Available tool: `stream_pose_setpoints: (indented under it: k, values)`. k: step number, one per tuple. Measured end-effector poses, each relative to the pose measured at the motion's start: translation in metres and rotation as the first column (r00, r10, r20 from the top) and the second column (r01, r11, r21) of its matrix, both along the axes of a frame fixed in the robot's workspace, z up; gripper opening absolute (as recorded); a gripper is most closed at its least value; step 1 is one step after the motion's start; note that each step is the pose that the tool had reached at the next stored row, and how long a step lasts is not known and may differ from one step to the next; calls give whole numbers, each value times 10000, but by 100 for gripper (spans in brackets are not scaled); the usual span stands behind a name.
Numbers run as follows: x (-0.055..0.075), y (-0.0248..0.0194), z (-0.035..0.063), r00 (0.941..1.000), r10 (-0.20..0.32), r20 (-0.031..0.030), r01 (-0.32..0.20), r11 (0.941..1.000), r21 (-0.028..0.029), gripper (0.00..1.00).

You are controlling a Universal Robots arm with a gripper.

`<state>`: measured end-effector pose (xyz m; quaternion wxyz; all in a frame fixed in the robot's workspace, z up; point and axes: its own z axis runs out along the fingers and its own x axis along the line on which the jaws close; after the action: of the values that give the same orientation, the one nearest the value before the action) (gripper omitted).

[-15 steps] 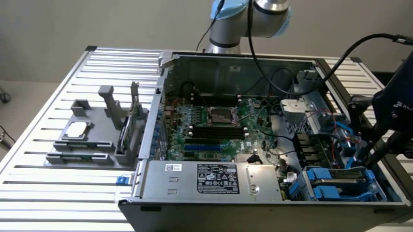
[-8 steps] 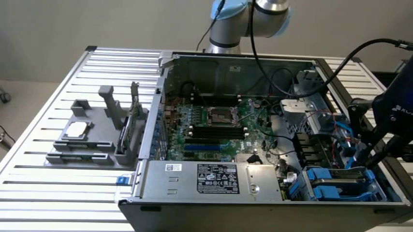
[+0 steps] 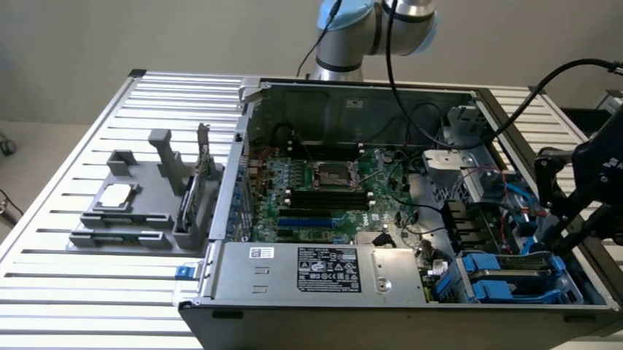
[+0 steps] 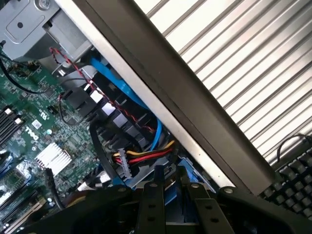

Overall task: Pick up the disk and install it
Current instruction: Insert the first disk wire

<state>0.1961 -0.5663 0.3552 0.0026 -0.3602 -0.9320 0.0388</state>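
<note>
1 gripper [image 3: 550,240] at blue-framed disk [image 3: 508,268], corner of open computer case [image 3: 389,328].

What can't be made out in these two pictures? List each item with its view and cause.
- Label of the disk: exterior view, hidden inside the drive bay.
- Whether the gripper holds the disk: wrist view, its own body covers the contact.
- Sticker text on the grey box: exterior view, too small.

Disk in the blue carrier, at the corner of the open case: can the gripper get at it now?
Probably yes: the gripper hangs just over the disk, and the case is open-topped, though cables run close.
</note>
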Motion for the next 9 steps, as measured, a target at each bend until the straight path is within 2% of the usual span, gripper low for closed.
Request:
stream_pose_setpoints:
  k: [1,2,3,5,6,7,9]
  values:
    - [23,0,-2,10000,-1,-48,1,10000,1,25]
    - [28,0,-4,9999,-2,-156,2,10000,0,25]
    - [28,-2,-4,9996,-12,-296,12,10000,-1,25]
    - [28,-9,-8,9985,-69,-536,69,10000,-2,25]
    - [28,-12,-12,9980,-91,-628,91,10000,-2,25]
    - [29,-12,-19,9976,-112,-680,112,9999,-2,25]
    - [31,-12,-35,9973,-197,-709,197,9998,-2,25]
